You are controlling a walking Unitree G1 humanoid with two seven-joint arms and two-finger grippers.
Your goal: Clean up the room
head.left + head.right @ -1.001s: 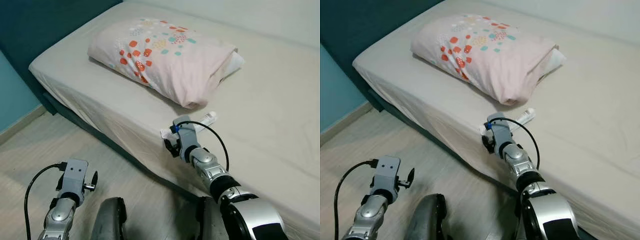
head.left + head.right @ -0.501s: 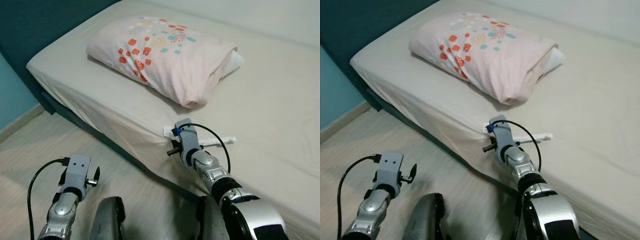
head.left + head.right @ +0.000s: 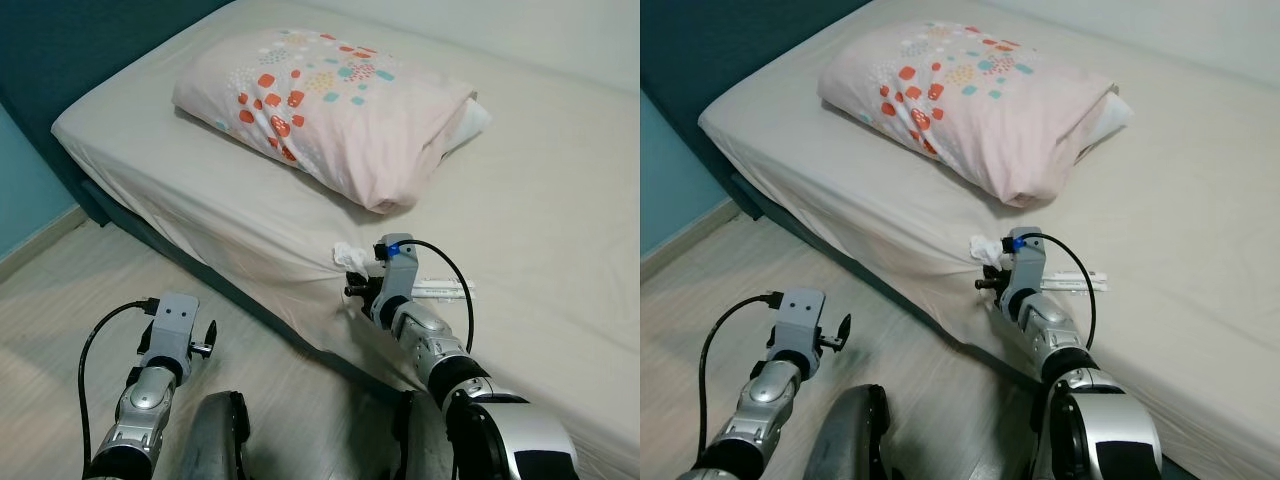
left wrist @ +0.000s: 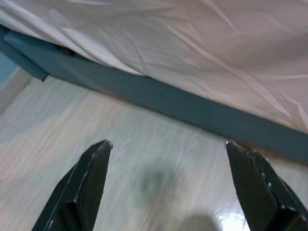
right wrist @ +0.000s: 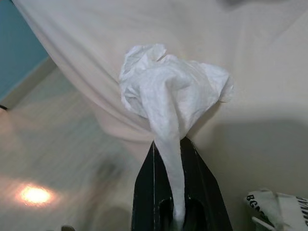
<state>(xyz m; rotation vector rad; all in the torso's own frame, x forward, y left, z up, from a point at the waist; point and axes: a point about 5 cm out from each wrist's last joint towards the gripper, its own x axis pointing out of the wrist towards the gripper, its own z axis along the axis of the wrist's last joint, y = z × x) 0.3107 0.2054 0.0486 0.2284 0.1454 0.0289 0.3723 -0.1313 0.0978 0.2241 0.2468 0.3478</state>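
The left gripper (image 4: 168,159) hangs low over the pale wooden floor (image 4: 144,159), its two black fingers (image 4: 89,178) spread wide with nothing between them; ahead of it runs the dark teal bed base (image 4: 192,113) under the overhanging beige sheet (image 4: 216,57). To its right, the right gripper (image 5: 168,159) reaches over the near edge of the bed (image 3: 560,230), and its fingers are pressed together on a crumpled white tissue (image 5: 168,91), whose twisted tail is pinched between them while the bunched part stands beyond the fingertips. In the left eye view the tissue (image 3: 352,255) shows just ahead of the gripper, right at the mattress edge. Just beside the right wrist, on the sheet, lies a white printed packet or wrapper (image 3: 440,290); what it is cannot be told. Farther beyond the right gripper, on the bed, rests a pink pillow (image 3: 330,105) with orange and teal spots.
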